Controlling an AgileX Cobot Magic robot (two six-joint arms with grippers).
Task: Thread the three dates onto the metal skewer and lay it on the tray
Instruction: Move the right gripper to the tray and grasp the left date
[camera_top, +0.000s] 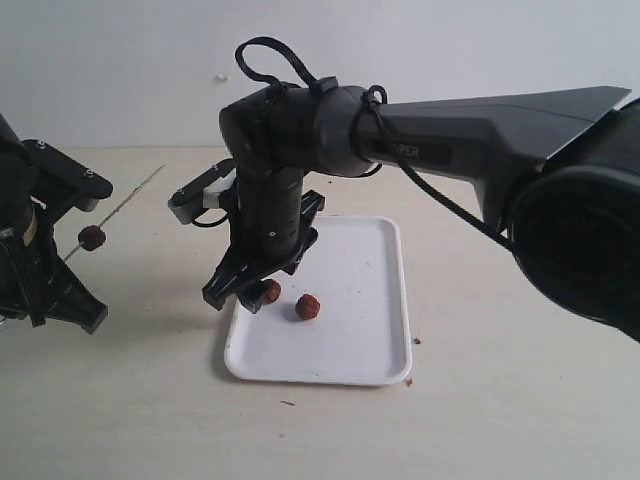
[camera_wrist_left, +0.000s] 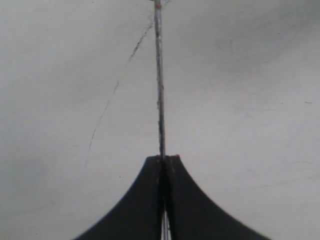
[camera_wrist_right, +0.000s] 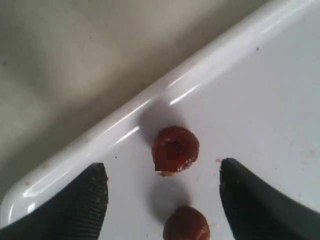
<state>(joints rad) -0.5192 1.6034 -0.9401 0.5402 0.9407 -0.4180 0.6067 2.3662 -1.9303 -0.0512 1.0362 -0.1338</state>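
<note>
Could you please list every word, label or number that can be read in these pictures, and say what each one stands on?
"PER": pale letters on the right arm in the exterior view; a black cable covers whatever comes before them.
Left wrist view: no text.
Right wrist view: no text.

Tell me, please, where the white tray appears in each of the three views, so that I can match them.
Exterior view: the tray lies low in the middle of the picture.
Left wrist view: not in it.
Right wrist view: its rim crosses the picture diagonally, and its floor is on the side with the dates.
Shared landmark: the date lying closest to that rim.
</note>
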